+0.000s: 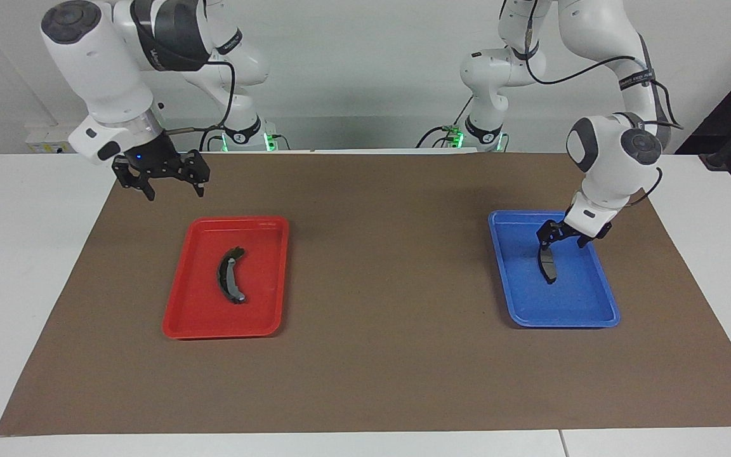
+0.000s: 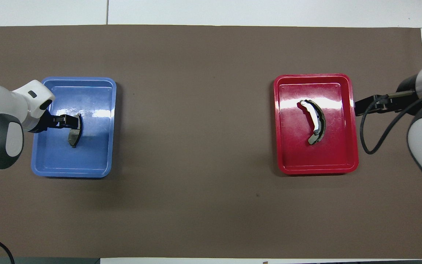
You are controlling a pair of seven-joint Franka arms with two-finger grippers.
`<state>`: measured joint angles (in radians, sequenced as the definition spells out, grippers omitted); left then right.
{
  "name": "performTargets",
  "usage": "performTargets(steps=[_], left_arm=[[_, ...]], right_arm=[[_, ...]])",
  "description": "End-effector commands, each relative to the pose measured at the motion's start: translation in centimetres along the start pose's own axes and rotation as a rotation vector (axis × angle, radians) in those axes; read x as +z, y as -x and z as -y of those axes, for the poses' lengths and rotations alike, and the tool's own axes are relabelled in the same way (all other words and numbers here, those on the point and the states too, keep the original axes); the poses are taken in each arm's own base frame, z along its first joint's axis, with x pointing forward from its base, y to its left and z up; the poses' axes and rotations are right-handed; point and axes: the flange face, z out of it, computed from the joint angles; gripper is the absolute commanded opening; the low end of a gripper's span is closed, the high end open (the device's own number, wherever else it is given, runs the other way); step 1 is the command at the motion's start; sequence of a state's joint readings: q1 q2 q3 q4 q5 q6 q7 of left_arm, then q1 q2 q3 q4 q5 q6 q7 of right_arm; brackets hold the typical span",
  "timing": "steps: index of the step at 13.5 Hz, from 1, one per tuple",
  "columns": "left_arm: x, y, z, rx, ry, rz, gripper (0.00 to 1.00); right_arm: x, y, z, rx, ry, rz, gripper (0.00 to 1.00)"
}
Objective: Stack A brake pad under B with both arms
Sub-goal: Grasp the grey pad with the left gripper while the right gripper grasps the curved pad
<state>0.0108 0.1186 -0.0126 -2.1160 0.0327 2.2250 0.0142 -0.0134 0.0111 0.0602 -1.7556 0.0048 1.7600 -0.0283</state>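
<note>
A brake pad (image 1: 548, 264), a short dark grey pad, slightly arched: lies flat in the blue plastic tray (image 1: 594, 315) at the left arm's end of the tabletop.

Left gripper (image 1: 560, 235): low over the end of the pad that is farther from the robots, inside the tray. Jaws spread apart, holding nothing; whether the tips touch the pad cannot be told. The left arm (image 1: 613, 158) bends down steeply from a raised elbow, wrist pointing at the tray. From overhead, the gripper (image 2: 65, 121) covers the pad's (image 2: 74, 135) upper part.

B (image 1: 229, 274), a long thin crescent-shaped dark grey piece with a lighter curved face: lies in the red plastic tray (image 1: 264, 324) at the right arm's end, well apart from the blue one.

Right gripper (image 1: 172, 182): up in the air over the brown paper mat (image 1: 378, 355), near the red tray's corner, not over the crescent. Jaws wide, empty. The right arm (image 1: 102, 76) slants down from its shoulder, wrist near vertical.
</note>
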Motion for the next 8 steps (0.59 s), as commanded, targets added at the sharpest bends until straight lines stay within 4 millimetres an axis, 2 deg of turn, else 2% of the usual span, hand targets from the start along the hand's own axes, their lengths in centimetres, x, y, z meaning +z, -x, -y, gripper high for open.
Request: performTargets(steps=[1, 3, 4, 8], left_arm=[[2.5, 0.2, 0.4, 0.01, 0.001, -0.016, 0.99], [3.9, 0.0, 0.7, 0.004, 0.003, -0.009, 0.99], [4.6, -0.1, 0.7, 0.005, 0.003, -0.011, 0.99], [6.7, -0.3, 0.6, 0.009, 0.005, 0.001, 0.97]], right_arm=[[5.1, -2.0, 0.6, -0.006, -0.024, -0.001, 1.0], [10.7, -2.5, 1.0, -0.01, -0.026, -0.01, 1.0], [12.6, -2.6, 1.0, -0.008, -0.026, -0.03, 1.0], [18.3, -2.4, 1.9, -0.026, -0.031, -0.044, 1.0]])
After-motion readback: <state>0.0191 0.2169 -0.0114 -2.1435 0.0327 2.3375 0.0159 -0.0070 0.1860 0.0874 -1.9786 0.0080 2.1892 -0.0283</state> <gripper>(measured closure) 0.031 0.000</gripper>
